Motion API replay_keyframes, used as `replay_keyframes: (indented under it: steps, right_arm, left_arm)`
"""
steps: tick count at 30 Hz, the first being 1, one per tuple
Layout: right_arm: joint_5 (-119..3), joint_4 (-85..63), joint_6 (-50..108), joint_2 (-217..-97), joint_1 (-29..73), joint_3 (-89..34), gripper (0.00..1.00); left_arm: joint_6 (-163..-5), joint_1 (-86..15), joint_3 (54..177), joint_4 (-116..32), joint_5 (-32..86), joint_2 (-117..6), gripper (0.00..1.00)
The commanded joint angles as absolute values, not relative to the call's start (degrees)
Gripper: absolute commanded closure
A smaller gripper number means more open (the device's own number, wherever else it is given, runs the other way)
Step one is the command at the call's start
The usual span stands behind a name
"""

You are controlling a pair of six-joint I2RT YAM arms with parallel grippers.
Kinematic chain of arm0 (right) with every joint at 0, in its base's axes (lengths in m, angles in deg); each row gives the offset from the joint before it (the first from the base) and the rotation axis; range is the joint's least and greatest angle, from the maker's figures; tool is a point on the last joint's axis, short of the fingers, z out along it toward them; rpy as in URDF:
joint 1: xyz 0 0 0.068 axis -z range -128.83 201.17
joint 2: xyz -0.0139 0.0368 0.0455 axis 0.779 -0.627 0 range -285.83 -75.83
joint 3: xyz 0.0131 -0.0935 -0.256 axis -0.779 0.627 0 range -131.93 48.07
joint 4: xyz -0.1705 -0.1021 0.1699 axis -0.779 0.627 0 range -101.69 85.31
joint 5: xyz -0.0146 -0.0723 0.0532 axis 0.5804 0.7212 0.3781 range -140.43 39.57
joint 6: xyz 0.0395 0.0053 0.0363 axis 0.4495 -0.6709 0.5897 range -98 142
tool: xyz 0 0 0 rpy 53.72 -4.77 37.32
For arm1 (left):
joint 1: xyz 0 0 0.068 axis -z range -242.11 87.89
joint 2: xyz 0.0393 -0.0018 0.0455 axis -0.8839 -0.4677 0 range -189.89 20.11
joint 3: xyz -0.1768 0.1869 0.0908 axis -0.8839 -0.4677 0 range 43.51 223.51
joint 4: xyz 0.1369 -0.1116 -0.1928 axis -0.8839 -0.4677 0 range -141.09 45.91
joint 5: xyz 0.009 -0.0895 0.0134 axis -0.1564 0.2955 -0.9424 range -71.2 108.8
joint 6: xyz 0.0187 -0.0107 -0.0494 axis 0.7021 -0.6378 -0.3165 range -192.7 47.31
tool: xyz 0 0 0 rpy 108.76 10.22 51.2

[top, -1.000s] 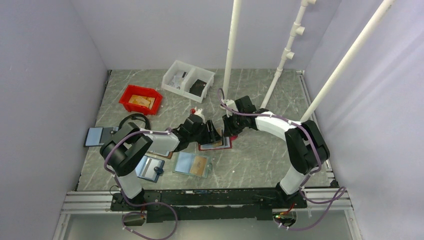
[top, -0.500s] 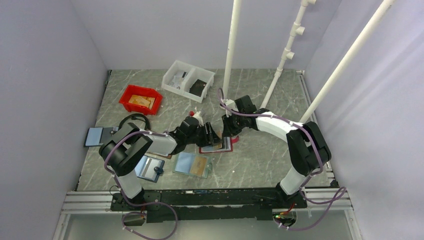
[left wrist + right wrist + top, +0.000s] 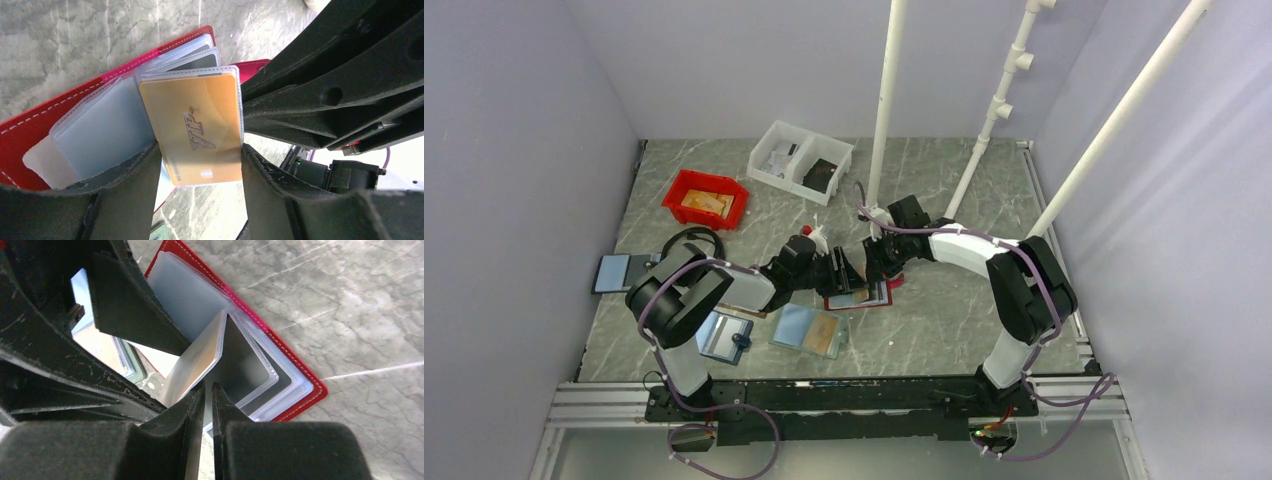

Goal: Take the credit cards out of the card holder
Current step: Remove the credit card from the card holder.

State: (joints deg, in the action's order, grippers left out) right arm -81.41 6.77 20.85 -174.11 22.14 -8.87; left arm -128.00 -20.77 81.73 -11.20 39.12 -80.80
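The red card holder point(image 3: 865, 298) lies open on the table between both grippers. In the left wrist view its red cover point(image 3: 30, 135) holds clear sleeves, and a tan-orange VIP credit card point(image 3: 195, 130) sits in the top sleeve. My left gripper point(image 3: 199, 150) is open, its fingers either side of that card and close against its edges. My right gripper point(image 3: 208, 387) is shut behind the raised sleeve leaf point(image 3: 200, 360), holding it up from the holder point(image 3: 300, 385). The two grippers point(image 3: 849, 272) point(image 3: 871, 266) nearly touch.
A light teal holder with an orange card point(image 3: 809, 328) and a brown holder point(image 3: 724, 335) lie near the front. A dark holder point(image 3: 619, 271) is at the left edge. A red bin point(image 3: 706, 199) and white bin point(image 3: 799, 160) stand behind. A white pole point(image 3: 884, 120) rises just behind the grippers.
Both grippers and the red holder have shifted slightly toward the front. The right gripper still props up the sleeve leaf.
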Motion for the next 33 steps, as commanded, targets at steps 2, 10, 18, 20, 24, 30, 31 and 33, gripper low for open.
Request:
replay_keyframes:
  steps: [2, 10, 18, 20, 24, 30, 31, 33]
  right_arm:
    - [-90.9, 5.7, 22.7, -174.4, 21.6, -10.9, 0.87]
    - [-96.8, 5.2, 24.9, -175.5, 21.0, -10.9, 0.87]
    - [-98.5, 5.1, 25.4, -176.1, 20.2, -10.9, 0.87]
    - [-99.6, 5.2, 25.6, -176.4, 20.1, -11.1, 0.87]
    - [-101.2, 4.8, 26.5, -177.1, 20.1, -11.1, 0.87]
    - [-100.1, 5.0, 26.3, -177.3, 20.1, -11.3, 0.87]
    - [-99.3, 5.1, 26.2, -177.3, 20.2, -11.4, 0.87]
    - [-97.8, 5.3, 25.9, -177.2, 20.2, -11.4, 0.87]
  left_arm:
    - [-129.4, -21.2, 80.0, -5.2, 43.1, -81.6, 0.37]
    - [-128.3, -21.3, 80.5, -8.8, 41.8, -80.1, 0.14]
    - [-128.0, -21.2, 80.2, -13.0, 38.9, -78.0, 0.18]
    - [-127.9, -21.2, 79.9, -14.0, 38.2, -77.2, 0.21]
    - [-127.8, -21.2, 79.3, -15.5, 37.1, -75.7, 0.24]
    - [-127.6, -21.2, 78.7, -17.6, 35.7, -74.4, 0.33]
    - [-127.5, -21.3, 78.6, -17.9, 35.4, -74.3, 0.33]
    - [-127.4, -21.4, 78.5, -18.9, 34.7, -73.9, 0.34]
